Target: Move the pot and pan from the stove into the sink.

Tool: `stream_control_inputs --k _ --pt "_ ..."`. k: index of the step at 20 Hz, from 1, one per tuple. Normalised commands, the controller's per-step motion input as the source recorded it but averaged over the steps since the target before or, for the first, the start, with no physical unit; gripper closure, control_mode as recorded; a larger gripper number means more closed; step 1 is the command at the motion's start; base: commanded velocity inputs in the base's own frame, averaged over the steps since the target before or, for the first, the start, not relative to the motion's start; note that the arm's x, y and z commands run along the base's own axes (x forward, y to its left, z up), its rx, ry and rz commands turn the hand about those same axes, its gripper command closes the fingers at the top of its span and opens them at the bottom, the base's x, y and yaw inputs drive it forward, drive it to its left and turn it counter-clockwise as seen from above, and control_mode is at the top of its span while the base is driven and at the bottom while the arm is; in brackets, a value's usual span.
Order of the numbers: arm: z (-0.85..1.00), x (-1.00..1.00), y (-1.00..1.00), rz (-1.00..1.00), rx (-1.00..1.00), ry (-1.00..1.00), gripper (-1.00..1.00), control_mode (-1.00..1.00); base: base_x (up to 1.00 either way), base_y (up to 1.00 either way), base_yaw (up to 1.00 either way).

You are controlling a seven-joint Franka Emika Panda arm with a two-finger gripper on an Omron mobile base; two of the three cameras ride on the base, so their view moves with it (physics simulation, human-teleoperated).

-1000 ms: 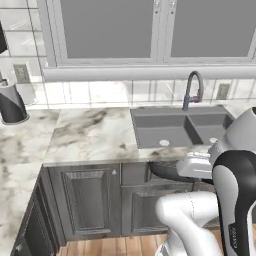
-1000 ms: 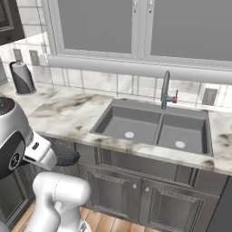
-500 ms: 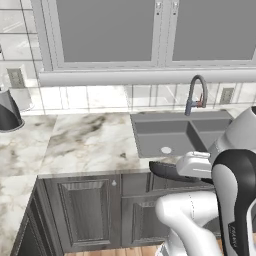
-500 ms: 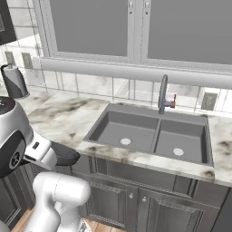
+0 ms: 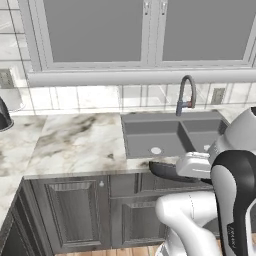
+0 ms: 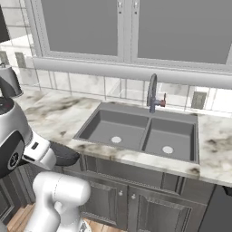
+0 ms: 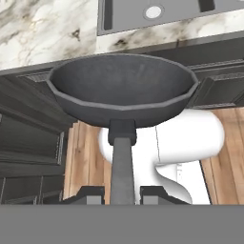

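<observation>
I have the marble counter (image 5: 75, 140) ahead of me, beyond the fingers, running under the grey window panes, with dark cabinet doors (image 5: 75, 210) below its front edge. Set into that counter is the sink (image 6: 104, 118), a grey double basin with a drain in each half and a dark arched faucet (image 6: 152, 93) at its back rim; in the hand view one basin corner and drain (image 7: 153, 11) sit far out past the fingertips, above the counter lip. Wooden floor (image 7: 224, 143) shows below the hand.

The pan (image 7: 121, 88) is in my grip. It hangs level in front of the cabinet doors, higher than the counter edge and short of the sink, its dark bowl directly out from the fingers and its long thin handle (image 7: 122, 167) running straight back between them. In the left base view the pan (image 5: 167, 171) juts out from the white hand in front of the counter lip, and in the right base view I see its dark rim (image 6: 63, 154) beside the wrist.

The gripper (image 7: 122, 194) is closed narrow on the handle, one finger (image 7: 90, 194) on each side, pinching near the handle's rear end. The pan's inside is bare grey.
</observation>
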Motion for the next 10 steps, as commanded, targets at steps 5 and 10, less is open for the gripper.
stream_control_inputs --k 5,10 --pt "0.0 0.0 0.0 0.0 0.0 0.0 1.0 1.0 0.0 -0.49 0.0" --pt "0.0 0.0 0.0 0.0 0.0 0.0 1.0 1.0 -0.01 -0.29 0.0"
